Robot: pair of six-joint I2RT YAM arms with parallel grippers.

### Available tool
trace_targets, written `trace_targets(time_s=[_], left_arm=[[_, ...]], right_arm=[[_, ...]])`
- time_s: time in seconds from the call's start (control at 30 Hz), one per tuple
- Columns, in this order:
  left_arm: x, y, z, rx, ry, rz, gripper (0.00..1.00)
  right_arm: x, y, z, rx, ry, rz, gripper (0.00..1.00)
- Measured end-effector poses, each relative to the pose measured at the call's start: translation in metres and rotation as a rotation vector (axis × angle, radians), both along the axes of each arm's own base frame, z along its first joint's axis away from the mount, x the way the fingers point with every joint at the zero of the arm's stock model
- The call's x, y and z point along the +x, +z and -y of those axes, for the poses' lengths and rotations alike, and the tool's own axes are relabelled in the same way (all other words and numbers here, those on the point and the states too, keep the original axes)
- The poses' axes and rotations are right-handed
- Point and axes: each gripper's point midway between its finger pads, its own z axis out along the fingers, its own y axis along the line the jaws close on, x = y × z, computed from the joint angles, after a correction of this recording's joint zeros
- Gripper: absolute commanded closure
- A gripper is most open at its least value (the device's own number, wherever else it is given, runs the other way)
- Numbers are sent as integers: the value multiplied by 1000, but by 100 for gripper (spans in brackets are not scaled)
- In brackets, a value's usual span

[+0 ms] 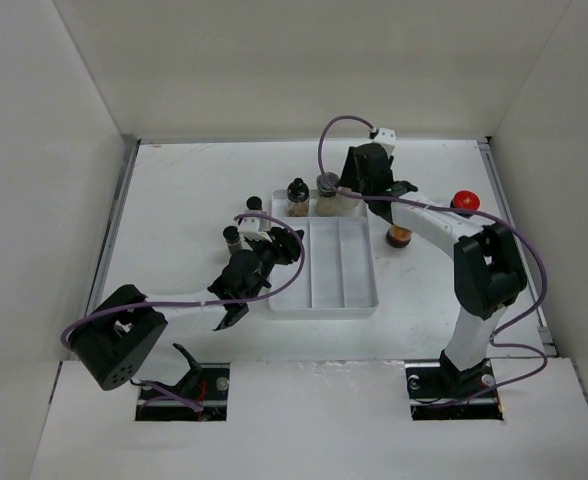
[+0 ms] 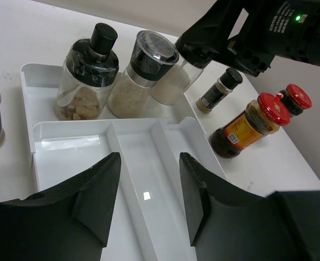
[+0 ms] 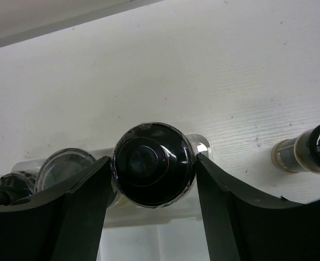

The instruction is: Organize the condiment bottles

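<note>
While the white-filled bottle (image 2: 172, 84) is stood in the back compartment of the tray (image 2: 25, 87), its black cap (image 3: 152, 176) is clamped by the right hand (image 3: 152, 163); being smooth, rigid and likely light, it is best gripped there. The left hand (image 2: 149, 160) is seen part-open and empty

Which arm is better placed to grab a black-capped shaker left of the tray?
Left. The left jaws hang open and empty over the tray, close to the shaker. The right jaws are clamped on the white-filled jar in the far row.
</note>
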Motion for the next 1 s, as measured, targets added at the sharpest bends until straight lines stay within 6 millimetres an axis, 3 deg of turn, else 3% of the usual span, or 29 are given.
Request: trace_targets(time_s=[0.23,0.33,0.47,0.57,0.67,0.77,0.87,0.9,1.0], left_arm=[[1,0,0,-1,2,1,53],[1,-2,0,2,2,-2,48],[1,-2,-1,3,3,-1,43],[1,-2,-1,2,6,-2,42],[2,-3,-2,7,11,-8,42],[4,-4,-6,27,36,-28,41],[10,8,-15,33,85,-37,40],[13,14,-19,31,106,-37,40],[23,32,-32,25,175,-42,40]], right_arm=[[-4,-29,2,-19,-2,-42,39],[-7,-36,4,-25,-2,-53,23],[-4,-28,1,-8,-3,-23,8],[-8,-13,2,7,2,7,7],[-19,14,3,34,13,54,7],[-36,46,7,69,26,121,23],[-60,66,18,103,30,184,62],[-68,68,22,114,29,199,71],[-90,61,31,137,30,206,80]])
